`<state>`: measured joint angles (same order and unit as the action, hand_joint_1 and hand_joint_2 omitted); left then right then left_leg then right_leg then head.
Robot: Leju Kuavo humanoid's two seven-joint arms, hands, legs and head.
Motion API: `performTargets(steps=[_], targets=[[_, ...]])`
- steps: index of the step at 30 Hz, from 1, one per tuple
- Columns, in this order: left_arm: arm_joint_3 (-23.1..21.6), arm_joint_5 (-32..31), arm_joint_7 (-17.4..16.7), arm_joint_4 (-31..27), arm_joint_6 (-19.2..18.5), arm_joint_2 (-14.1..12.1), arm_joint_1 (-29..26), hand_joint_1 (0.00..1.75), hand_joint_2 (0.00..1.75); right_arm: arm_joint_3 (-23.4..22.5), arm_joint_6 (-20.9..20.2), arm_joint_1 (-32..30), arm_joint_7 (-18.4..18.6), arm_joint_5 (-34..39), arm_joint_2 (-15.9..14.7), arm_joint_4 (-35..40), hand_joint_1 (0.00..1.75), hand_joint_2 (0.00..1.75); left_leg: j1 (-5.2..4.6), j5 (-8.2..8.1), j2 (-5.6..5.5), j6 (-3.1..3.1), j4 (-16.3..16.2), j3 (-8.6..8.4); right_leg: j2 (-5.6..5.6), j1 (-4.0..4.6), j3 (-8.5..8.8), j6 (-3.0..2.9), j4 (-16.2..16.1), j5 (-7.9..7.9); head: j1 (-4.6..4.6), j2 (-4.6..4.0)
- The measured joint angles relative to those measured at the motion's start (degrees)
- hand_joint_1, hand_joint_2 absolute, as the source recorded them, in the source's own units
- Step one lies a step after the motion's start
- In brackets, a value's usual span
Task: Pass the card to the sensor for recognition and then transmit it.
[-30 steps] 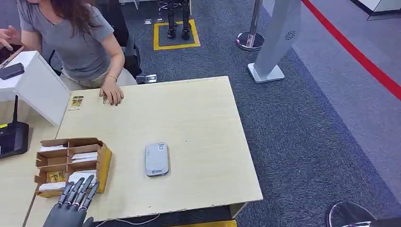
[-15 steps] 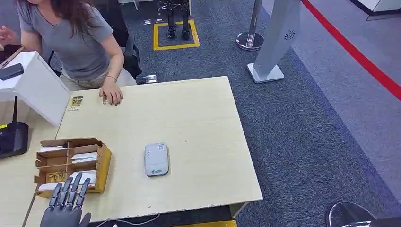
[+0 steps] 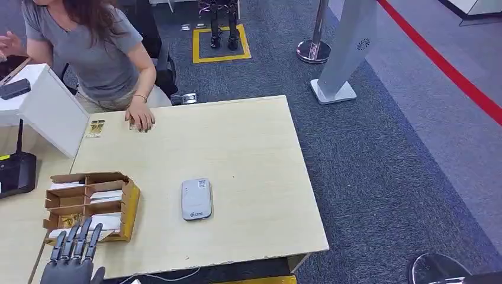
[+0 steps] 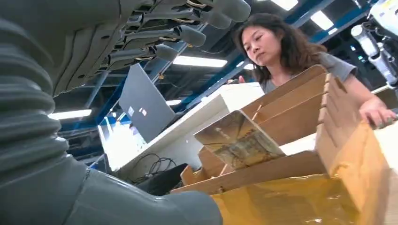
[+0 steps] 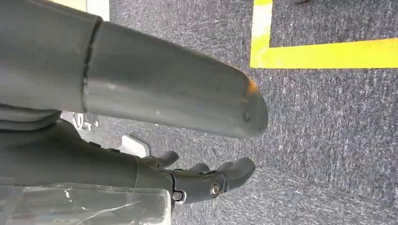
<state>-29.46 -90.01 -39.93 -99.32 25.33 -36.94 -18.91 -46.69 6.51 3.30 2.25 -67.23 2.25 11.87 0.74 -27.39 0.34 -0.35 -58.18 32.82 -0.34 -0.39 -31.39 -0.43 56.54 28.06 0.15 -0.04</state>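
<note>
Dark grey left hand (image 3: 70,260) with slim segmented fingers and a ribbed grey wrist cover, and the matching right hand (image 5: 141,117) shows a thick smooth thumb and small screws.

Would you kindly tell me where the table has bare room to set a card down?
Bare wood lies right of the grey sensor up to the table edge, and between the sensor and the person's hand. The near-left corner is crowded by the cardboard card box and left hand.

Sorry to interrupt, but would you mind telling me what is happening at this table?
The robot's left hand hovers open, holding nothing, at the near end of the cardboard card box. The grey sensor lies untouched mid-table. Its right hand hangs empty over the carpet. A person rests a hand at the table's far edge.
</note>
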Motion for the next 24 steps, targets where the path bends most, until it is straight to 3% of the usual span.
performTargets(steps=[9, 19, 24], targets=[[5.4, 0.0, 0.0, 0.3, 0.0, 0.1, -2.5, 0.0, 1.75, -0.1, 0.0, 0.0, 0.2, -0.2, 0.0, 0.0, 0.0, 1.75, 0.0, 0.0, -0.01, 0.0, 0.0, 0.01, 0.0, 0.0, 0.0, 0.0, 0.0, 0.0, 0.0, 0.02], [6.5, 0.0, 0.0, 1.4, 1.8, 0.8, -2.8, 0.0, 1.75, -0.1, 0.0, 0.0, 0.2, -1.0, 0.0, 0.0, 0.0, 1.75, -0.01, 0.0, -0.01, 0.0, 0.0, 0.01, 0.0, 0.0, 0.01, 0.0, 0.0, 0.0, 0.0, 0.02], [6.4, 0.0, 0.7, 3.5, 3.4, 2.6, -2.3, 0.0, 1.75, -0.1, -0.1, 0.0, 0.2, -1.2, 0.0, 0.0, 0.0, 1.75, -0.02, 0.0, -0.01, 0.0, 0.0, 0.01, 0.0, 0.0, 0.01, 0.0, 0.0, 0.0, 0.02, 0.02]])
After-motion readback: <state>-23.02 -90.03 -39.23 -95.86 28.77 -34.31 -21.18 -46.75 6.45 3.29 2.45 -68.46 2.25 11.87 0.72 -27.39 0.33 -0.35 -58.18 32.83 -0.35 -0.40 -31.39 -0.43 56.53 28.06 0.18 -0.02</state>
